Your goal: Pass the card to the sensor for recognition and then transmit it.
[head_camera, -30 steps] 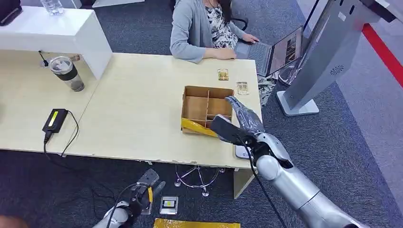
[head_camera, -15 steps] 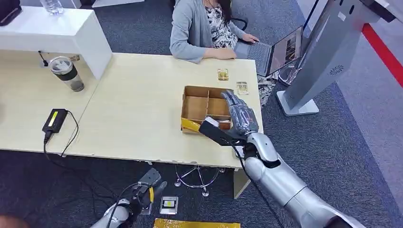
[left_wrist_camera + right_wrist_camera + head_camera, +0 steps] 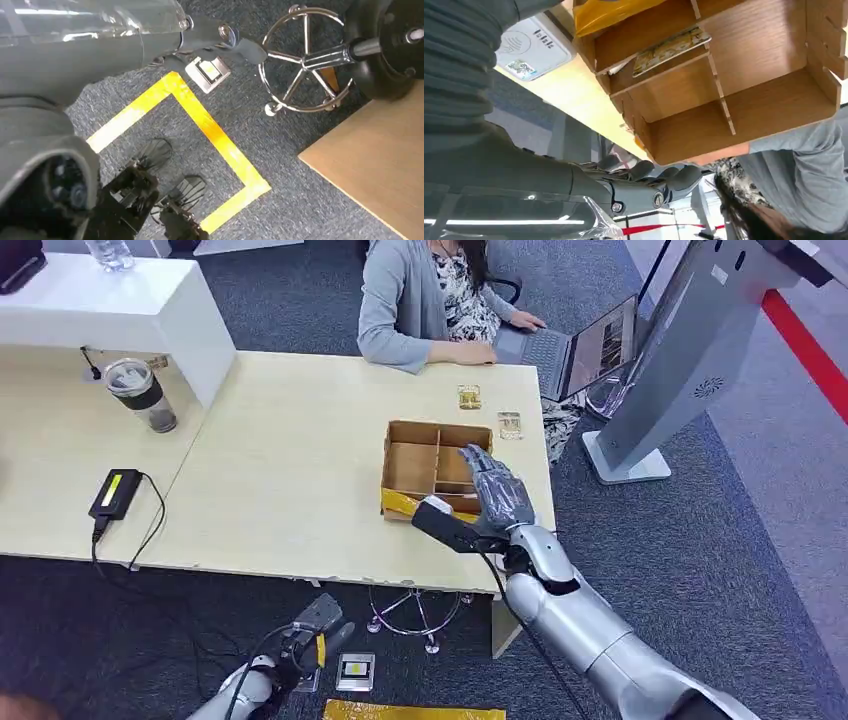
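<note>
Cardboard divider box on tabletop; card leaned in near-right compartment. Right robot hand hovers above, fingers spread, nothing held. Card to be pinched by exposed edge, lifted straight, then carried to white sensor.

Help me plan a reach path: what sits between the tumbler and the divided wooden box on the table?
Nothing: the head view shows bare tabletop between the tumbler and the wooden box.

- Office: light wood desks on grey carpet.
- Person at laptop, far side.
- Swivel-chair base under near desk edge.
</note>
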You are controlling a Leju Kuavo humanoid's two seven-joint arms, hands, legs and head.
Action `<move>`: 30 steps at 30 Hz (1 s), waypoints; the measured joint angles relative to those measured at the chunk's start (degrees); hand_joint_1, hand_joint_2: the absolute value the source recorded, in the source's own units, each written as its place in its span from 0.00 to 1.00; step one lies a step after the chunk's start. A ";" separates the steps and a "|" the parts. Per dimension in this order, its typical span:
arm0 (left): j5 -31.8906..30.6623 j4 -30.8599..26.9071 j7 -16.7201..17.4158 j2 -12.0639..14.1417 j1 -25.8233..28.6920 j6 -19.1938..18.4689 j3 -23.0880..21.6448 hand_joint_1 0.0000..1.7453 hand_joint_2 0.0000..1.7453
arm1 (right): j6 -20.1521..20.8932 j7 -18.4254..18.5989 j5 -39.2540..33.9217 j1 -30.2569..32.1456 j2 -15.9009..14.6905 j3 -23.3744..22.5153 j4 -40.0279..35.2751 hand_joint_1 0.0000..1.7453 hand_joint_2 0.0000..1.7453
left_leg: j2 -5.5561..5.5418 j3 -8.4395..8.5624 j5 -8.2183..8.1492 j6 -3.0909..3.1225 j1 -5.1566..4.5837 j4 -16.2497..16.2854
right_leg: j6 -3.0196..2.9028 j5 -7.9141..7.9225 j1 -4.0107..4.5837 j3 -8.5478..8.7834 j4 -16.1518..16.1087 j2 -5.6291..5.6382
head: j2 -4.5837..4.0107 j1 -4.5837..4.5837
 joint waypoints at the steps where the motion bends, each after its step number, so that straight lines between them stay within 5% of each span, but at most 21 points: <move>1: -0.11 0.00 0.00 0.00 -0.03 0.00 0.00 0.00 0.00 | 0.00 0.13 0.04 -0.04 0.15 0.09 0.31 0.00 1.00 | 0.00 0.00 0.00 0.00 0.00 0.00 | 0.00 0.00 0.00 0.00 0.00 0.00 | 0.00 -0.02; 30: -2.56 0.17 0.09 -0.39 -0.73 -1.16 -1.31 0.00 0.00 | -1.25 -1.01 0.92 -4.23 5.09 1.84 11.08 0.00 1.00 | 0.01 0.00 0.00 0.00 0.00 0.00 | 0.00 0.00 0.00 -0.01 0.00 0.01 | 0.00 0.00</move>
